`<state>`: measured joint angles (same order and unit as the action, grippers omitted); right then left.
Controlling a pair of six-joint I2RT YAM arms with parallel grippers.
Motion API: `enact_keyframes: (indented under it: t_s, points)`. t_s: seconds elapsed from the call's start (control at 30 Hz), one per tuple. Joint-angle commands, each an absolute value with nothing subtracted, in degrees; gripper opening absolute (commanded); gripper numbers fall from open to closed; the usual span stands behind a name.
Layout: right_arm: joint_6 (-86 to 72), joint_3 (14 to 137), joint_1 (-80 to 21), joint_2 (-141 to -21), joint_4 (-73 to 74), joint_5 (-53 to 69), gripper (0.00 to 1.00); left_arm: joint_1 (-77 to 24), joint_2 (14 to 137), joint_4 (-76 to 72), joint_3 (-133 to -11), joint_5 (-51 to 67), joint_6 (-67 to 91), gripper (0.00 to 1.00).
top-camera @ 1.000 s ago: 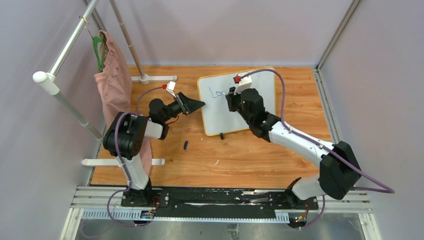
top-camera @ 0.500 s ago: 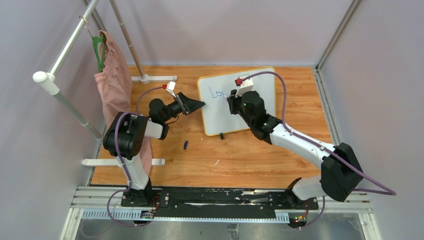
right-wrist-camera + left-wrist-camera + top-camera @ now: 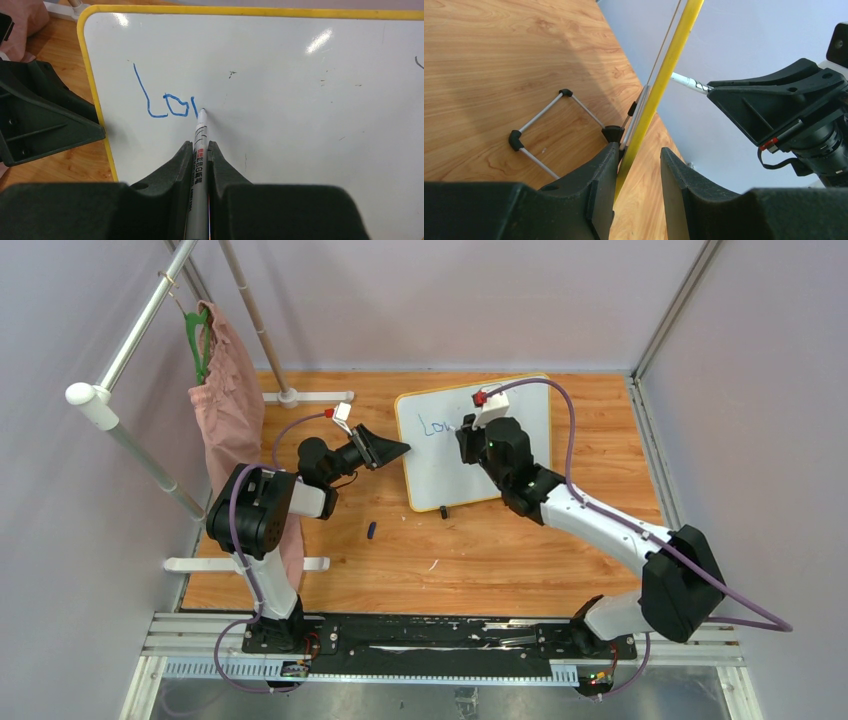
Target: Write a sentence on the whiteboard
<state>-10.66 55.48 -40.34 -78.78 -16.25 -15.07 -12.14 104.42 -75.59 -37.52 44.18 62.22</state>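
Wooden tabletop [image 3: 500,550], pale walls [image 3: 450,300]. Right gripper [image 3: 200,145] clamps marker [image 3: 201,125], tip on whiteboard [image 3: 300,100] at unfinished sentence [image 3: 170,106]. Left gripper [image 3: 638,150] jaws parted astride rim [image 3: 674,55].

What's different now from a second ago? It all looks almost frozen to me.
The right gripper, shut on the marker, slid slightly rightward along the whiteboard. The blue writing grew: after "Lo" a new stroke has begun. The left gripper stayed astride the whiteboard's left rim, and the whiteboard did not move.
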Motion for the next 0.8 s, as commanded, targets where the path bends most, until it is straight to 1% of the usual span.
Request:
enact_keyframes:
  t_s: [0.0, 0.43, 0.77]
  points:
    - [-10.4, 57.8, -39.1, -80.0, -17.0, -16.6, 0.0, -12.4, 104.2, -78.7, -38.0, 45.3, 62.3, 0.41]
    - [-10.1, 59.4, -38.6, -80.4, -16.6, -16.2, 0.0, -12.4, 104.2, -78.9, -38.0, 45.3, 62.4, 0.41]
    - [-11.5, 54.1, -38.6, -74.1, -16.8, -15.5, 0.0, -12.4, 104.2, -79.0, -38.1, 45.3, 62.4, 0.41]
